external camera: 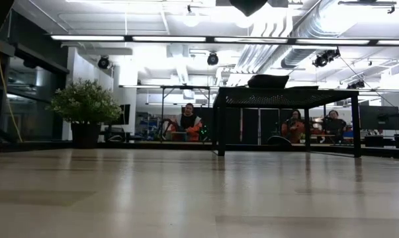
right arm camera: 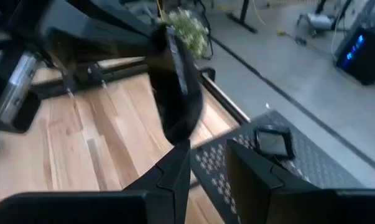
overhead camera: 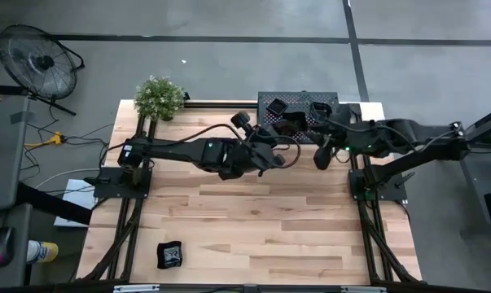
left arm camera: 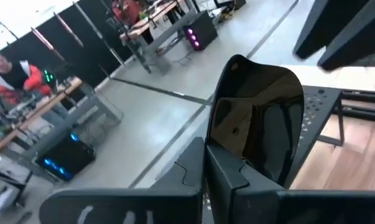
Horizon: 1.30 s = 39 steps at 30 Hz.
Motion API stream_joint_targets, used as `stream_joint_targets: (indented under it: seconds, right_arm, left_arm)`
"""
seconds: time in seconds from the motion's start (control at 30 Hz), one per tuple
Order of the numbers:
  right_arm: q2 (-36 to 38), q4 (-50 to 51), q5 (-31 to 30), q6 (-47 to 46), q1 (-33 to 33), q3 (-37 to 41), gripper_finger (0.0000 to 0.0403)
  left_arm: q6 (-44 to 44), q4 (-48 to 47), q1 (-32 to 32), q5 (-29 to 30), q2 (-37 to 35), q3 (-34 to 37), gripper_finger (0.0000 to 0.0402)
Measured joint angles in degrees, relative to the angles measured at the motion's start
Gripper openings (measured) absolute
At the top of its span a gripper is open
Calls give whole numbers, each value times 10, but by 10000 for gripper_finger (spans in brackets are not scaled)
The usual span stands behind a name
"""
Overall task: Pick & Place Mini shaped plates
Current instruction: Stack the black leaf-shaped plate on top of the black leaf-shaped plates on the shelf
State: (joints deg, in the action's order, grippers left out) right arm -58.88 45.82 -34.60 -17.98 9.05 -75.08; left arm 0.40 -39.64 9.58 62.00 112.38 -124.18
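One mini shaped plate (left arm camera: pixel 255 118), glossy black with a wavy rim, is clamped on edge in the left gripper (left arm camera: pixel 221 165), whose fingers are pressed together on its lower rim. From above, that gripper is in the air just in front of the black perforated rack (overhead camera: pixel 265 99) at the table's far side. The right gripper (overhead camera: pixel 321 156) is moving in close beside it at the rack's front edge, its fingers apart with nothing between them. Several more small plates (overhead camera: pixel 276 106) remain on top of the rack, and one plate (overhead camera: pixel 171 255) already lies on the wooden table (overhead camera: pixel 253 220) near its front left corner.

By the look of it, the step in hand is the handover: the plate is picked and not yet placed. The next move calls for closing the right gripper on the plate, and only then letting go with the left.
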Motion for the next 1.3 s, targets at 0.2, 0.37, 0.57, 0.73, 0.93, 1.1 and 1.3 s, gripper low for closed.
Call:
stream_joint_targets:
  seconds: [0.2,0.37,0.57,0.73,0.93,1.1,1.3]
  right_arm:
    - [0,-128,-1,58,5,52,94]
    - [0,-145,-46,62,19,70,94]
    - [0,-162,-57,65,20,74,94]
    - [0,-164,-57,65,20,74,93]
    - [-3,-166,-45,65,10,74,79]
    - [-6,-168,-33,70,-3,74,63]
    - [-8,-173,-20,70,-17,74,44]
  left_arm:
    - [54,38,1,2,0,0,0]
    - [54,38,0,5,0,0,0]
    - [54,38,0,6,0,0,0]
    - [54,38,-2,5,0,0,0]
    - [54,38,-3,5,0,0,0]
    - [54,38,-3,4,0,0,0]
    - [54,38,-3,1,0,0,0]
